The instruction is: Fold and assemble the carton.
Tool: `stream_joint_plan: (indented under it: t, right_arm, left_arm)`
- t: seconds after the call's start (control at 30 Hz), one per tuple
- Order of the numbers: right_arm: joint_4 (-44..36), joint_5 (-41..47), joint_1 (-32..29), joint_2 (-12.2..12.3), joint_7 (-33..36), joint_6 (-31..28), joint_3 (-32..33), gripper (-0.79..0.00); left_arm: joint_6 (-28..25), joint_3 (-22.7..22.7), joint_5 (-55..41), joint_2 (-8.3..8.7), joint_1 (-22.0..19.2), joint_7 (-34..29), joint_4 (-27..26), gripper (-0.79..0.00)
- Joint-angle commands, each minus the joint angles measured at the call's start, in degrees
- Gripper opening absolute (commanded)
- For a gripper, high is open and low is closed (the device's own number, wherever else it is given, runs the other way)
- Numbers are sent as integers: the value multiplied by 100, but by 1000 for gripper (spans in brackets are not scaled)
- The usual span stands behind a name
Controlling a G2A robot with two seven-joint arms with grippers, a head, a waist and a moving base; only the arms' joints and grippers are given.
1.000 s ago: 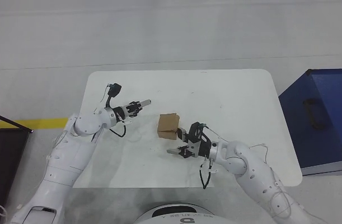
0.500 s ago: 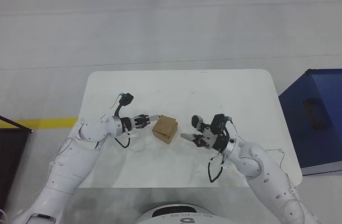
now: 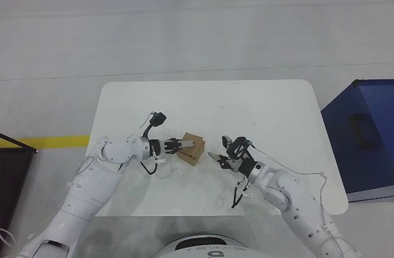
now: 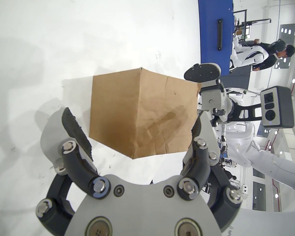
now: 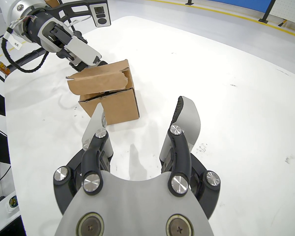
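Top view shows the brown carton (image 3: 191, 148) sitting on the white table (image 3: 274, 109), a little toward 9 o'clock from the table's middle. One corner of the carton points toward 5 o'clock.

The left arm (image 3: 116, 149) comes in from the table's 8 o'clock edge. Its elbow is bent and its forearm lies flat, pointing toward 3 o'clock. The left fingers (image 3: 176, 146) are right at the carton's 9 o'clock side. In the left wrist view the left fingers (image 4: 76, 133) are spread wide apart and hold nothing, with the carton (image 4: 142, 114) between them. I cannot tell if they touch it.

The right arm (image 3: 280, 187) comes in from 5 o'clock and points toward 10 o'clock. The right fingers (image 3: 214, 156) are near the carton's 3 o'clock side, with a small bit of bare table between. In the right wrist view the right fingers (image 5: 186, 116) are wide open and hold nothing.

That view also shows the carton (image 5: 113, 94) with its top flap bent and lifted a little, so a dark gap shows under it. The flap's edge looks ragged.

A blue box (image 3: 371, 142) stands on the floor past the table's 3 o'clock edge.
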Motion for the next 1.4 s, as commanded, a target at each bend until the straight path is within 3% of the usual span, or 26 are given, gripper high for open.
stream_joint_plan:
  t: [0.0,0.23,0.43,0.57,0.9,1.37]
  right_arm:
    - [34,-32,54,-14,0,29,-58,-274]
    - [119,-141,247,-76,44,254,-260,-369]
    - [211,-190,418,-131,161,307,-457,-385]
    - [280,-140,527,-168,197,311,-564,-391]
    - [392,-84,646,-214,245,285,-665,-372]
    - [513,-30,683,-229,354,227,-623,-271]
  left_arm:
    - [-10,35,-10,-9,-34,21,39,0]
    - [-67,148,26,-36,-144,96,208,0]
    - [-107,194,32,-42,-175,99,271,-9]
    - [-139,193,15,-39,-174,107,282,-62]
    - [-106,194,64,-26,-165,121,270,-62]
    - [-12,269,261,-21,-213,130,309,-77]
